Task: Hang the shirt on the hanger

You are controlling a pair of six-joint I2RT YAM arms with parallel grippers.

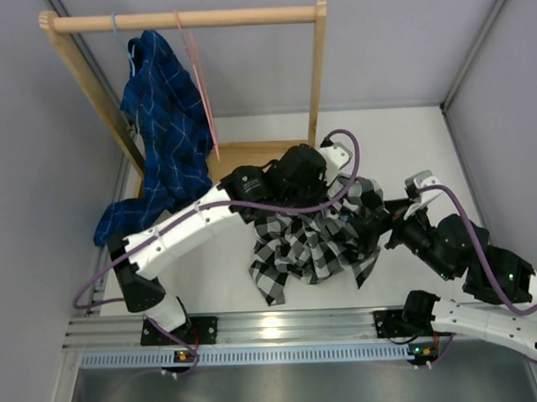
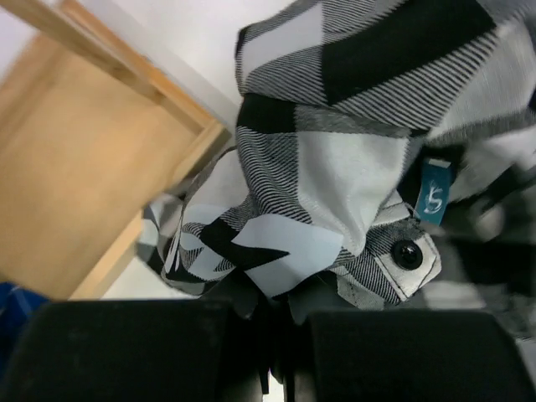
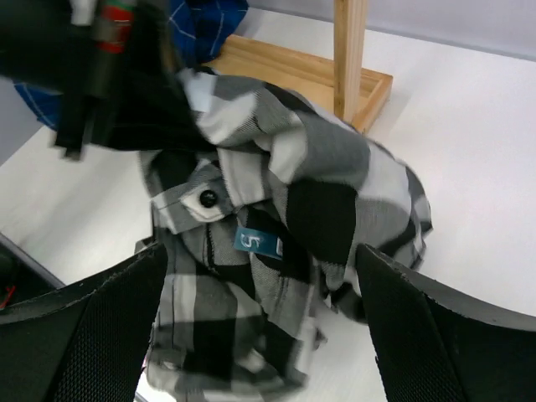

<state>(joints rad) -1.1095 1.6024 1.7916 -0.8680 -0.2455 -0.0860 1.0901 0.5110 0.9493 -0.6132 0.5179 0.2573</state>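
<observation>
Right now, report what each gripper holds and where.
The left gripper pinches the shirt at a fold beside its button; right gripper is open, holding nothing.

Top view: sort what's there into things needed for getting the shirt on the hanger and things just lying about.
Needed: black-and-white checked shirt; pink wire hanger.
Lying about: blue plaid shirt; wooden rack.

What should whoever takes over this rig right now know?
Left gripper: shut on a fold of the black-and-white checked shirt, which hangs from it above the table.
Right gripper: open, empty, facing the shirt's collar label.
Pink wire hanger: hanging on the wooden rail beside a blue plaid shirt, bare.
Done: shirt gripped.
Left: everything with the hanger.
</observation>
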